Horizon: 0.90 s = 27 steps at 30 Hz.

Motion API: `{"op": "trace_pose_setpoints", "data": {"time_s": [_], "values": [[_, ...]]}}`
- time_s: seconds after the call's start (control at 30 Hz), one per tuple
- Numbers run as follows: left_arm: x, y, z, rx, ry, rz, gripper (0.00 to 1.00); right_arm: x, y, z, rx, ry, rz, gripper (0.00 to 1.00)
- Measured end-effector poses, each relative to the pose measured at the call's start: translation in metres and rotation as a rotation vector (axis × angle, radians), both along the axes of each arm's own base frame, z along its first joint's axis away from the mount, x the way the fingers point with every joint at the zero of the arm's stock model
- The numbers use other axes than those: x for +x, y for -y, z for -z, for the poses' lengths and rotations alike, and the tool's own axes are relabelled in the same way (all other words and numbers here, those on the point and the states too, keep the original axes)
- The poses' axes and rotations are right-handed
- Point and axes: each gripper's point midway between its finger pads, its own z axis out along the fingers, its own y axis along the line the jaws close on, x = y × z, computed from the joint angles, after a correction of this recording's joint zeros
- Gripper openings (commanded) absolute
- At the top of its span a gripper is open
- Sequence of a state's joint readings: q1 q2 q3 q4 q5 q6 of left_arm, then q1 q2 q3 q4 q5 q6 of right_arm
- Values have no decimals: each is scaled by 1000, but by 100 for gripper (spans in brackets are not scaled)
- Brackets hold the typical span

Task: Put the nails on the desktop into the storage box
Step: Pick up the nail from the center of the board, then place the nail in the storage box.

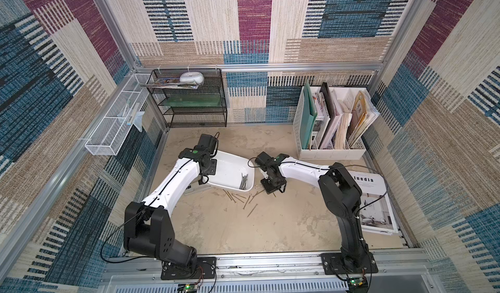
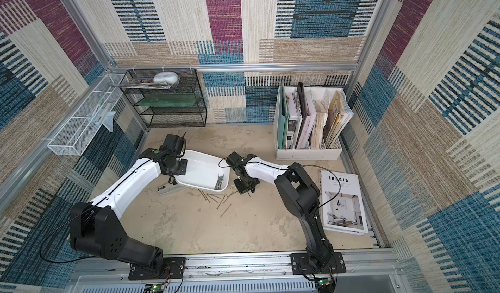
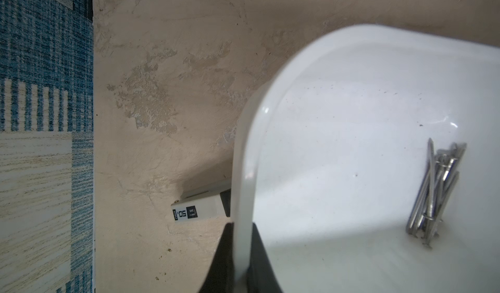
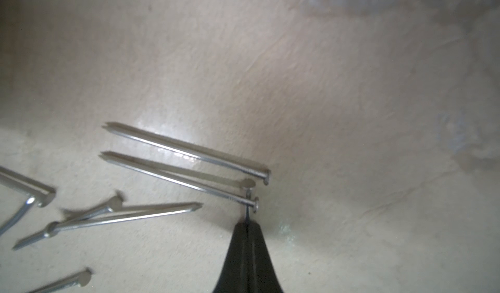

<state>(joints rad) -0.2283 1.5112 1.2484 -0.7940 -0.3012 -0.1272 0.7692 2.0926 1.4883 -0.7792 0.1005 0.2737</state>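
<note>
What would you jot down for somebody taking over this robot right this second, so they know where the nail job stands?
Left hand: shut on the rim of the storage box, which appears tilted.
Right hand: shut, low over the desktop, seemingly pinching one nail at its tips.
Done: a bundle of nails lies in a corner of the box.
Left: several loose nails are scattered on the desktop just beside the box and need to go in, along with the pinched one.
</note>
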Motion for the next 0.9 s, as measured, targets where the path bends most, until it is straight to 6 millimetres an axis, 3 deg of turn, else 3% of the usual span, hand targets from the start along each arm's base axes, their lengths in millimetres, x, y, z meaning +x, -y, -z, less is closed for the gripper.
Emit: {"op": "trace_pose_setpoints", "data": {"time_s": [0.2,0.27,0.33,0.47,0.57,0.9], "values": [[0,0,-1,-1,4,0,0,-2,7,-10,38,56,35,0],[0,0,-1,-1,4,0,0,-17,27,-16,2,23,57,0],[0,0,-2,-1,7,1,0,-23,34,-33,19,29,75,0],[-1,0,-9,3,31,1,0,-23,20,-72,156,71,83,0],[-2,2,-10,4,39,7,0,-24,6,-90,250,67,73,0],[-3,7,-8,9,43,22,0,-25,-32,-115,435,17,29,0]]}}
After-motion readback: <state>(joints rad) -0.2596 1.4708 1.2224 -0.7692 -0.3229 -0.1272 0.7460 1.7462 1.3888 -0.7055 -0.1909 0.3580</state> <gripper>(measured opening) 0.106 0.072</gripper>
